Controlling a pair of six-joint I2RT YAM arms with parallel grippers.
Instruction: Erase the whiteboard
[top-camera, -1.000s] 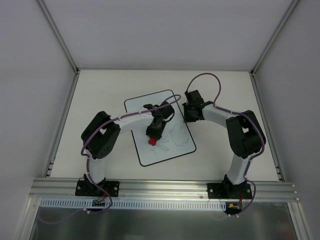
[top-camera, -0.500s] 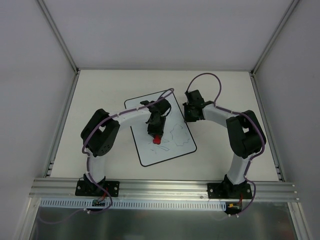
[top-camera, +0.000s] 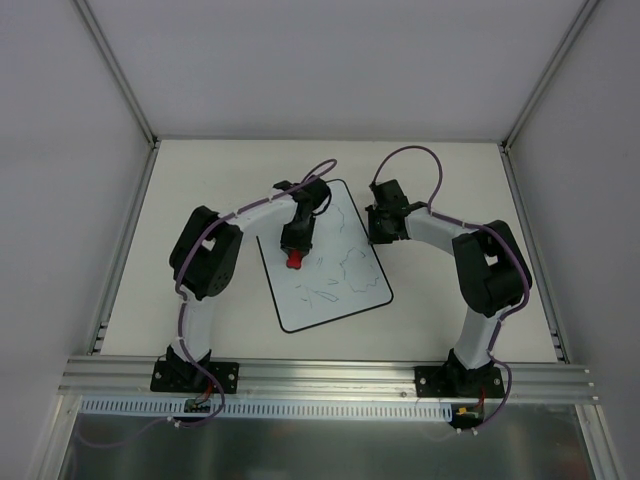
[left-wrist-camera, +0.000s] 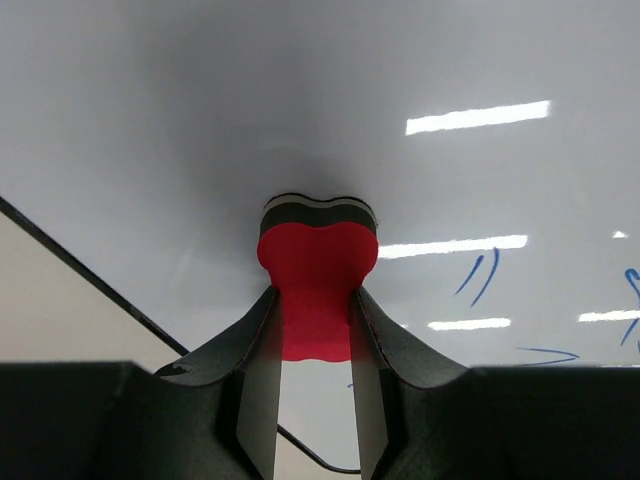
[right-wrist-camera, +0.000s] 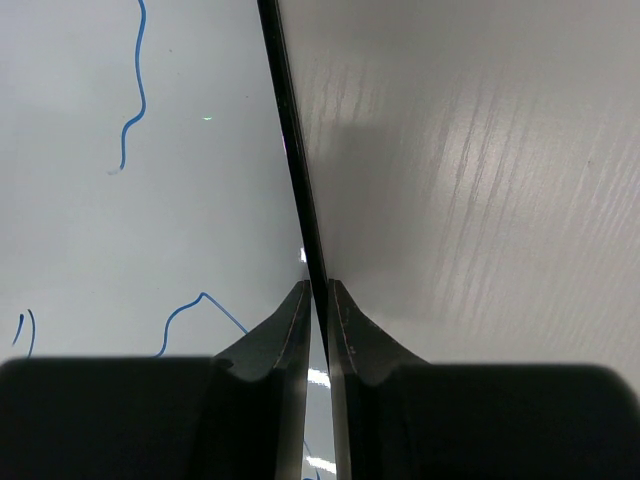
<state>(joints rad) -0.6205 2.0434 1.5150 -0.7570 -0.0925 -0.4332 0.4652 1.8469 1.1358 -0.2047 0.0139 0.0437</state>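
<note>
The whiteboard (top-camera: 330, 290) lies tilted at the middle of the table, with thin dark doodles on its middle and right part. In the left wrist view the whiteboard (left-wrist-camera: 420, 90) shows blue strokes at the right. My left gripper (top-camera: 294, 258) is shut on the red eraser (top-camera: 293, 262), pressed on the board's left part near its left edge. The red eraser (left-wrist-camera: 317, 280) sits between the fingers, its dark felt side on the board. My right gripper (top-camera: 372, 232) is shut on the board's right edge (right-wrist-camera: 300, 190), one finger on each side.
The pale table (top-camera: 200, 190) is bounded by metal rails at left, right and front. White walls stand behind and at the sides. Purple cables loop over both arms.
My left gripper has carried the eraser up and to the left across the board, from its centre to near its left edge. The right gripper has not moved.
</note>
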